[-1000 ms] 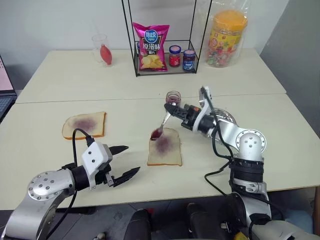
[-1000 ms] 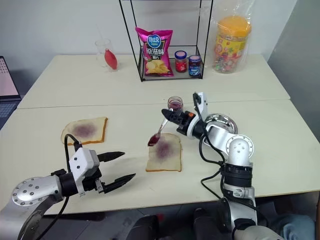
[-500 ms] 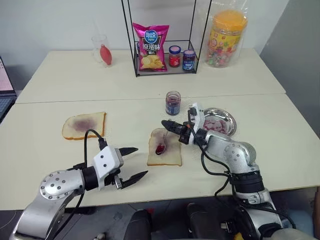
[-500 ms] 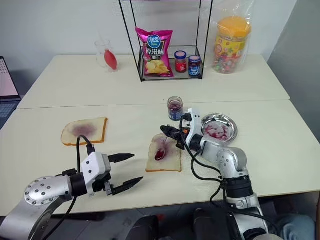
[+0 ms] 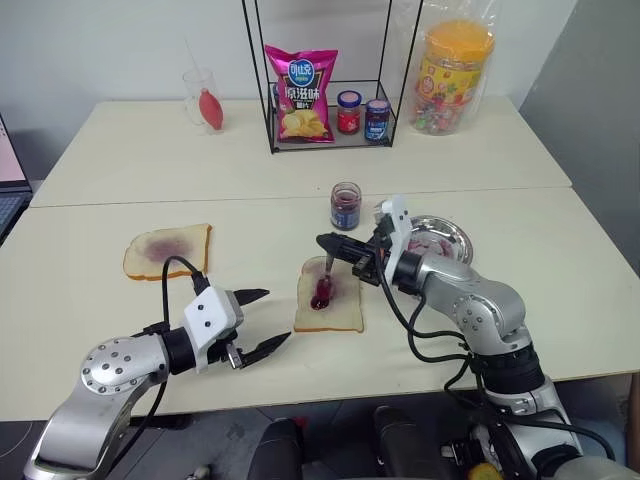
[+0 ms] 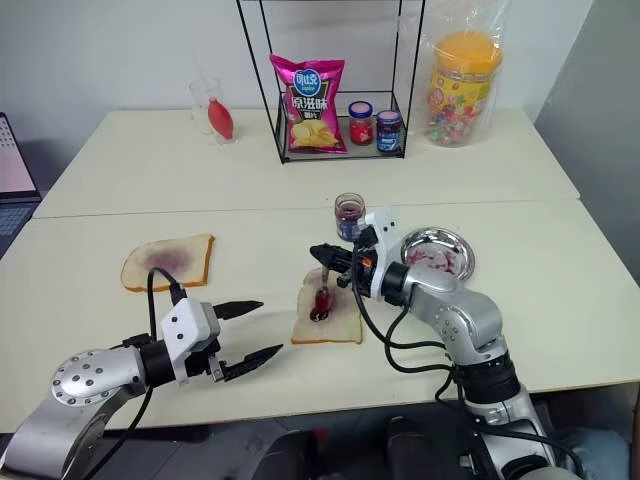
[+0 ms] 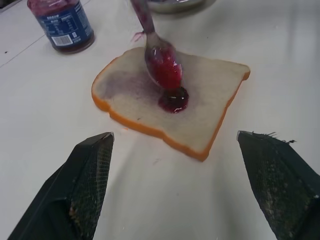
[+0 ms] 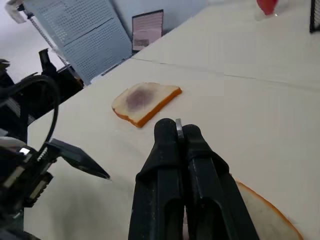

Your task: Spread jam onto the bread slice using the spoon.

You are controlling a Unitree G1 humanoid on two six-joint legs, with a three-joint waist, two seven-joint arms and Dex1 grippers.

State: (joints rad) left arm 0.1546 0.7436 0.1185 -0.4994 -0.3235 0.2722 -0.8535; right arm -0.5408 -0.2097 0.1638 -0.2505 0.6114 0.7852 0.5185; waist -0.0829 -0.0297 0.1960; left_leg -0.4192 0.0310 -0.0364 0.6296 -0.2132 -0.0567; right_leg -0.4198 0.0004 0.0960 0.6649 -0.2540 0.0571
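The bread slice [image 5: 345,312] lies in the middle of the near table, with a glossy jam blob [image 7: 173,99] on its purple-stained centre. My right gripper [image 5: 326,243] hovers over the slice's far edge, shut on the handle of the spoon [image 5: 326,275]. The spoon slants down, and its jam-coated bowl [image 7: 162,62] touches the blob. Just behind stands the open jam jar [image 5: 346,207]. To the left of the slice and nearer the table's front, my left gripper [image 5: 272,316] is open and points at the bread without touching it.
A second slice [image 5: 168,250] with a faint purple smear lies to the left. A round steel dish [image 5: 455,232] smeared with jam sits right of the jar. At the back stand a wire rack [image 5: 330,140] with a crisp bag and lidded jars, a candy tub [image 5: 455,75] and a clear cup [image 5: 203,97].
My right gripper drew back over the slice and rolled. The spoon went from held above the slice's left edge to lying on it, then to slanting bowl-down on the jam. The left gripper shifted slightly.
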